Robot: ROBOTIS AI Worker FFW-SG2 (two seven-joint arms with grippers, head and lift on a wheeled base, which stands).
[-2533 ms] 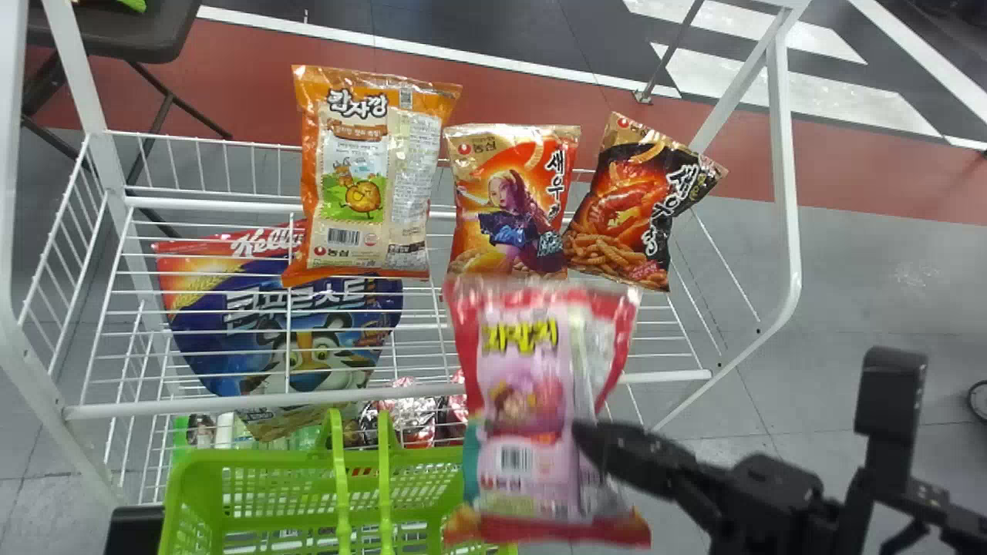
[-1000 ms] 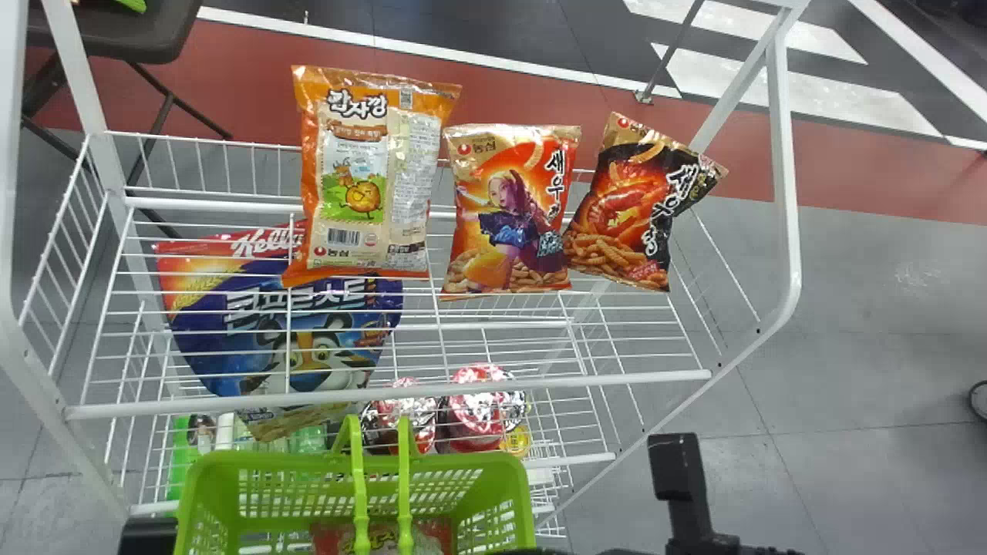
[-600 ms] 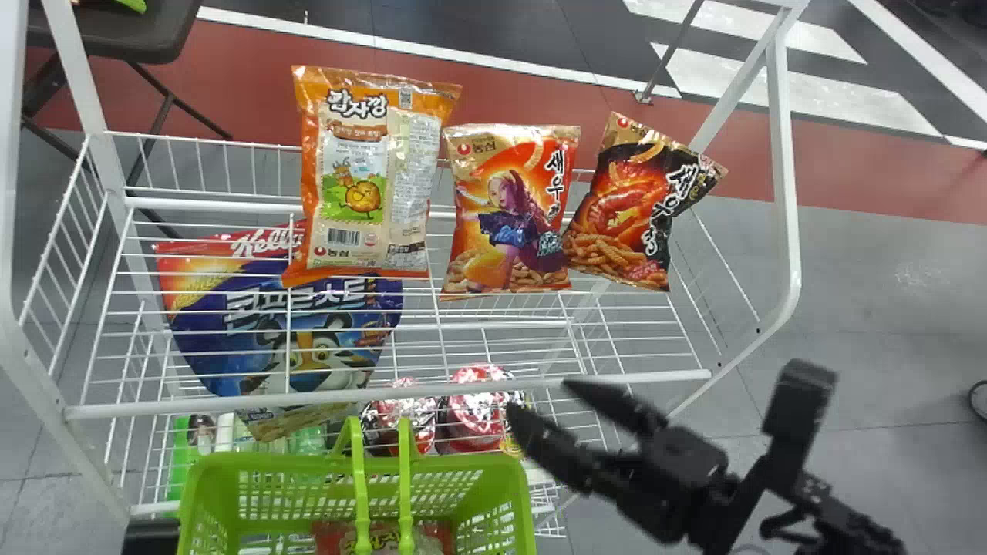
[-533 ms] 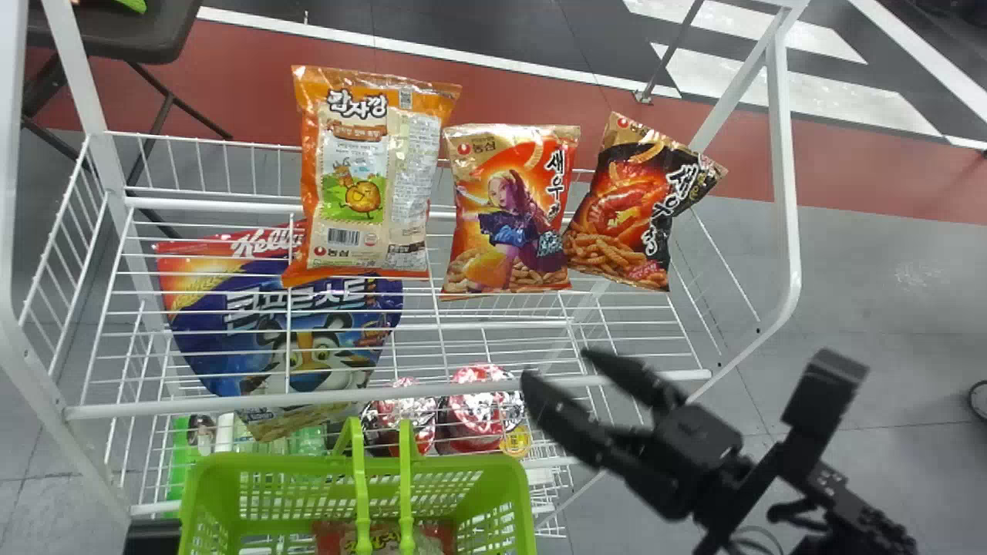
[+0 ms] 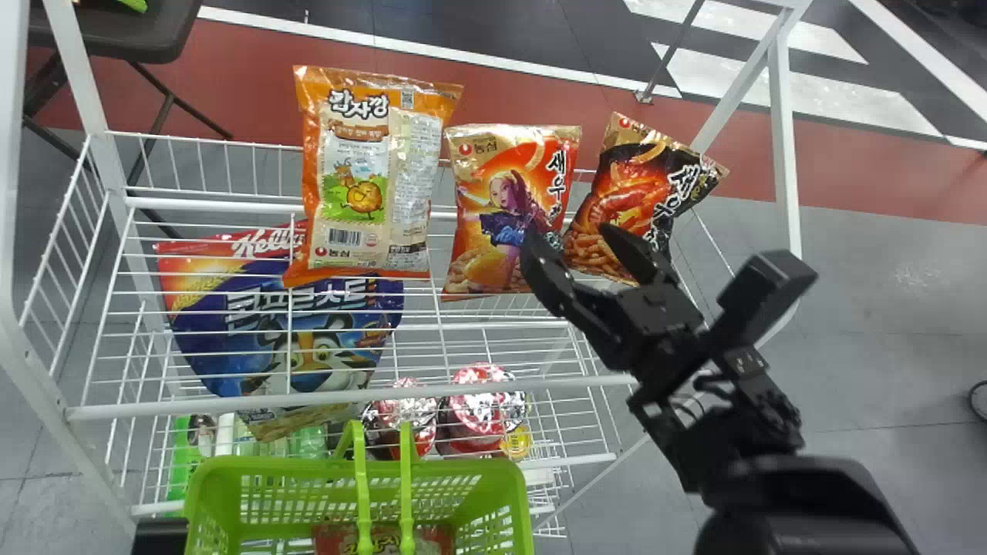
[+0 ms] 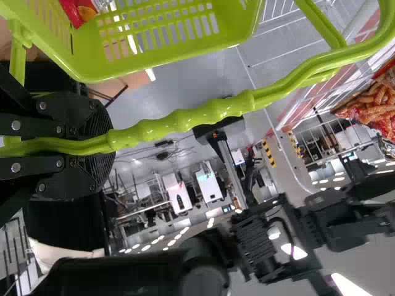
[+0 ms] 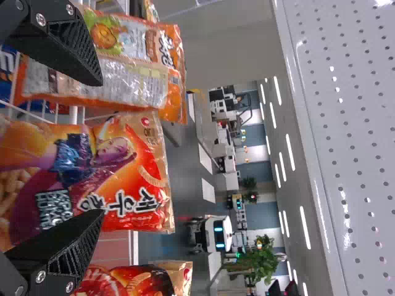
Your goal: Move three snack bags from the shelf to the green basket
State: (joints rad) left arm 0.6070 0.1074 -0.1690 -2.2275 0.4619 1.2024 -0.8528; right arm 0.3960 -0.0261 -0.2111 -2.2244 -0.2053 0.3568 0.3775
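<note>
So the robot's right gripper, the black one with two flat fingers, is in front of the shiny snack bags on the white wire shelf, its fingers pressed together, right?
Not quite: the fingers of the right gripper, black and flat-fingered, are spread apart, as the right wrist view shows. It is in front of the shiny snack bags on the white wire shelf, as you say.

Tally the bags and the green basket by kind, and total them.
Snack bags on the shelf: 3 (orange bag, red-orange bag, black bag)
Snack bag inside the basket: 1
Blue cereal bag: 1
Green basket: 1
Total: 6
</note>
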